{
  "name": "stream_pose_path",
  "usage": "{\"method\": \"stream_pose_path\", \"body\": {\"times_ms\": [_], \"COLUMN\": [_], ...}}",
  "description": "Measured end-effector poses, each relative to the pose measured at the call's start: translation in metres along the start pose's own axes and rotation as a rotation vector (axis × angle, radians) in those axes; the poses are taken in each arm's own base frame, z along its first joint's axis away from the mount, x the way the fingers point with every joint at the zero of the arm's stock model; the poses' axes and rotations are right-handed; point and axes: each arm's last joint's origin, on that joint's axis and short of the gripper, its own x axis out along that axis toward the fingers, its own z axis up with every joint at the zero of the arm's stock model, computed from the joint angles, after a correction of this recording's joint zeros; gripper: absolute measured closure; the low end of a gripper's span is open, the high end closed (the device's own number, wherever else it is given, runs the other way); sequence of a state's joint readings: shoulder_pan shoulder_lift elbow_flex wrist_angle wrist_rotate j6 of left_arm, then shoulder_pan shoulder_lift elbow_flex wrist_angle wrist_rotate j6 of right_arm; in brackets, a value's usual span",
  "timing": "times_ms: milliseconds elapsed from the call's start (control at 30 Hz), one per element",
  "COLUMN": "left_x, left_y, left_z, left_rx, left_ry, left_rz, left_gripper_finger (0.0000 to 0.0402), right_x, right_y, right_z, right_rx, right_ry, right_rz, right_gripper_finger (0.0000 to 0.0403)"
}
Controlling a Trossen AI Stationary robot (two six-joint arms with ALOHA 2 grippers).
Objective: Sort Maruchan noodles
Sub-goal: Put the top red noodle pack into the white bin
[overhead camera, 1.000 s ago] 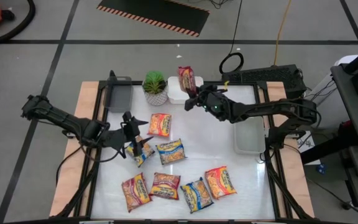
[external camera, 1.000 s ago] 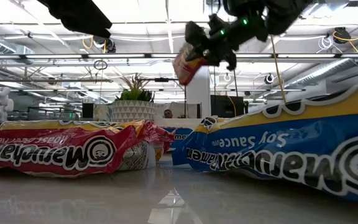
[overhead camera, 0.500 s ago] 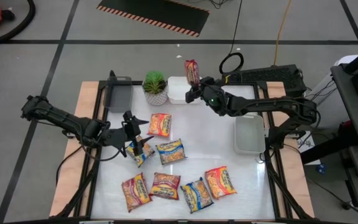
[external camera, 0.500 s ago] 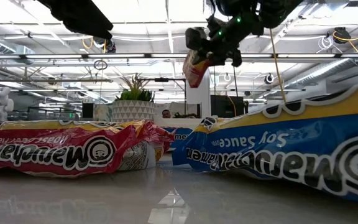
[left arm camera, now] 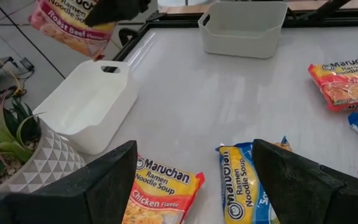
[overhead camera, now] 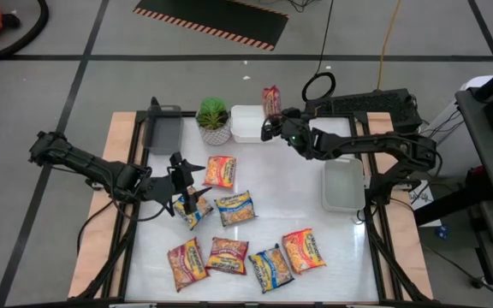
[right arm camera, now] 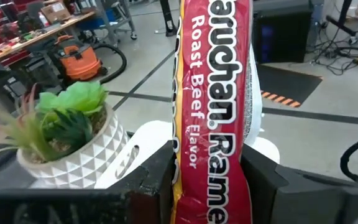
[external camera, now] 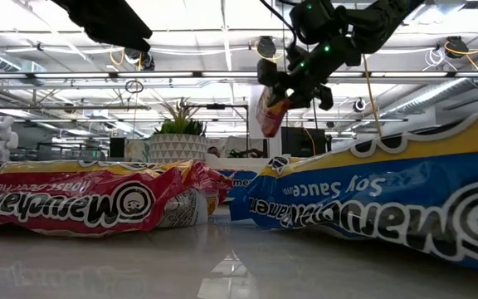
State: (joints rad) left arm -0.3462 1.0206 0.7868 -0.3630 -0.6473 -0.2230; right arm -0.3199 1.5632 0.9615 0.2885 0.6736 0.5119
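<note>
My right gripper (overhead camera: 272,128) is shut on a red Roast Beef Maruchan packet (overhead camera: 270,98), held in the air over the right end of the far white tray (overhead camera: 246,124). The low view shows the gripper (external camera: 282,81) high up, with the packet (external camera: 270,110) below it. My left gripper (overhead camera: 183,181) hovers open at the table's left, over a blue packet (left arm camera: 247,186) and a Chicken packet (left arm camera: 163,194). Several more Maruchan packets lie flat on the table, such as one (overhead camera: 220,171) in the middle and a row near the front (overhead camera: 228,255). My right gripper pinches the red packet between its two fingers (right arm camera: 148,186), one on each flat face (right arm camera: 211,186). The fingers come nearly level, pointing toward the table's far edge. The packet stands on edge, lifted clear, and reaches out past the fingertips.
A potted green plant (overhead camera: 214,115) stands just left of the far white tray. A grey tray (overhead camera: 163,130) sits at the far left and a second white tray (overhead camera: 342,184) at the right. Bare tabletop lies between the packets and the right tray.
My right gripper has carried the red packet toward the table's far right and slightly down, across the far white tray. It has turned on the way, so the packet now shows more edge-on from above. It stays shut on the packet.
</note>
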Motion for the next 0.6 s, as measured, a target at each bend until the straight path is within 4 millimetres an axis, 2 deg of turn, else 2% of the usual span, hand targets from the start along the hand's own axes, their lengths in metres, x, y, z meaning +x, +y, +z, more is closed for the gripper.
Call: {"method": "stream_pose_path", "body": {"times_ms": [133,267,400,600], "left_x": [0.000,0.000,0.000,0.000], "left_y": [0.000,-0.001,-0.001,0.000], "left_z": [0.001,0.004,0.004,0.002], "left_rx": [0.006,0.022,0.034,0.051], "left_ry": [-0.012,-0.039,-0.038,-0.018], "left_rz": [-0.002,-0.008,-0.007,-0.005], "left_gripper_finger": [0.0080,0.0080,0.0080,0.0080], "right_x": [0.013,0.029,0.040,0.043], "right_y": [0.006,0.033,0.050,0.050], "right_z": [-0.015,-0.026,-0.017,-0.012], "right_rx": [0.026,-0.011,-0.073,-0.144], "right_ry": [0.017,0.061,0.069,0.068], "right_rz": [0.047,0.112,0.080,-0.018], "right_gripper_finger": [0.0284,0.0284,0.0284,0.0284]}}
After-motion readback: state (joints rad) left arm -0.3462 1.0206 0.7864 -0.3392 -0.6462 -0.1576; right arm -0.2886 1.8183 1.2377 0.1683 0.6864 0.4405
